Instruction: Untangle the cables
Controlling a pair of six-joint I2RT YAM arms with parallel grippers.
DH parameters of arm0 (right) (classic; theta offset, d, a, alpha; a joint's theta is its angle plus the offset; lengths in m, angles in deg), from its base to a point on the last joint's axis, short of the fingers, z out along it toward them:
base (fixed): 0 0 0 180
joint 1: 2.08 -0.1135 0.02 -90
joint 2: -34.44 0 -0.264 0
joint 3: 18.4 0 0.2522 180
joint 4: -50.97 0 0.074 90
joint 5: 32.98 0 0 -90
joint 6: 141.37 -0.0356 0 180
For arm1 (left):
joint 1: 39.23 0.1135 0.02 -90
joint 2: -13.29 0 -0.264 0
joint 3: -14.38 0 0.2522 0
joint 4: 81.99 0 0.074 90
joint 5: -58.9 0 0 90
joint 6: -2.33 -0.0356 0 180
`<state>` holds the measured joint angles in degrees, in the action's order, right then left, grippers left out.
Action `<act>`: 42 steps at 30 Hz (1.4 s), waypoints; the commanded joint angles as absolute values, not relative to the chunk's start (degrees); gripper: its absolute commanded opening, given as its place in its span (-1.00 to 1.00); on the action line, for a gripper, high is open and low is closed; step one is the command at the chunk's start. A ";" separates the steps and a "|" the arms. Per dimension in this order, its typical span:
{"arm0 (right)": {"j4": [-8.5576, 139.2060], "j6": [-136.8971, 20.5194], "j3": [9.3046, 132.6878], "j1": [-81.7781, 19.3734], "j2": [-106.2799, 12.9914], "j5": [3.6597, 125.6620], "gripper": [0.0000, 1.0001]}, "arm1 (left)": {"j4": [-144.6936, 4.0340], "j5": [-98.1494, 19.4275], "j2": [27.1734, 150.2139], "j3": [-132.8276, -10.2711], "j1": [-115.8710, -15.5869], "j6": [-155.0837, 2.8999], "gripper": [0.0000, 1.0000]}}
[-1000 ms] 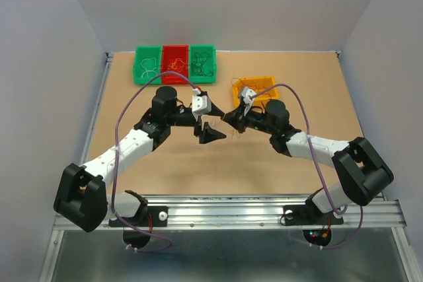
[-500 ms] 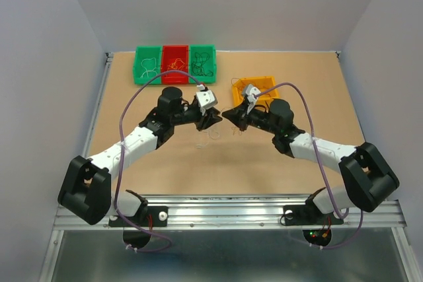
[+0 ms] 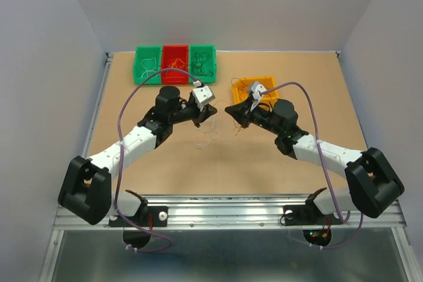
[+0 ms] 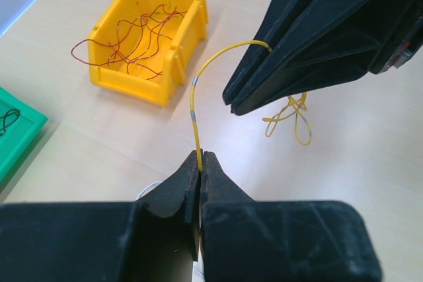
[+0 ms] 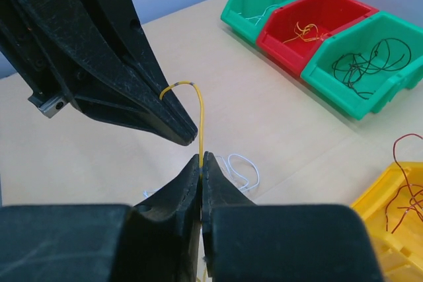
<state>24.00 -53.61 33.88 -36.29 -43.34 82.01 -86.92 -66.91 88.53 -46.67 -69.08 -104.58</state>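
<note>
Left wrist view has the left gripper [image 4: 199, 162] pressed shut on one end of a thin yellow cable [image 4: 195, 90]. The cable arches over to the right gripper [image 4: 230, 102], which is pinching it too, with a small knot [image 4: 291, 115] dangling beneath and a white cable [image 5: 241, 166] lying on the table [image 4: 370, 163] below. To do this well, draw the two grips apart slowly and level, watching that the knot loosens rather than tightens; whether the white strand is caught up in it is hard to tell.
</note>
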 commanded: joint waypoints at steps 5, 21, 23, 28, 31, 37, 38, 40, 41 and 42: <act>20.43 -54.62 32.80 -36.88 -41.59 79.61 -0.99 | -90.64 -66.34 87.12 -48.25 -68.06 -103.32 -0.86; 1.99 -61.92 29.73 -36.88 -44.57 81.36 -0.99 | -95.29 -83.04 93.36 -46.85 -68.06 -99.28 0.22; 0.14 -62.80 29.38 -36.97 -45.19 81.98 -0.99 | -96.87 -83.30 93.18 -46.40 -68.06 -98.84 0.27; -7.59 -65.34 28.23 -37.14 -47.30 83.74 -0.99 | -100.56 -84.01 91.34 -44.38 -68.06 -96.81 0.35; -10.76 -65.96 28.49 -37.58 -49.14 84.18 -0.99 | -101.45 -84.80 90.46 -43.68 -68.06 -96.29 0.36; -13.23 -66.40 29.64 -38.55 -52.13 84.18 -0.99 | -101.71 -85.59 90.98 -43.85 -68.06 -95.32 0.36; -13.67 -66.40 29.81 -38.81 -52.40 84.09 -0.99 | -101.71 -85.68 91.07 -43.94 -68.06 -95.23 0.36; -13.93 -66.32 30.16 -39.16 -52.84 83.74 -0.99 | -101.71 -85.94 91.42 -44.03 -68.06 -95.06 0.35; -14.11 -66.14 30.17 -39.43 -53.27 83.39 -0.99 | -101.80 -85.94 91.51 -44.12 -68.06 -94.97 0.34; -14.28 -66.14 30.43 -39.60 -53.37 83.21 -0.99 | -101.71 -85.94 91.51 -44.20 -68.06 -94.88 0.29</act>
<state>-7.32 -66.20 29.21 -38.54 -52.78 83.70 -98.84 -84.09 92.99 -43.87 -68.29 -95.84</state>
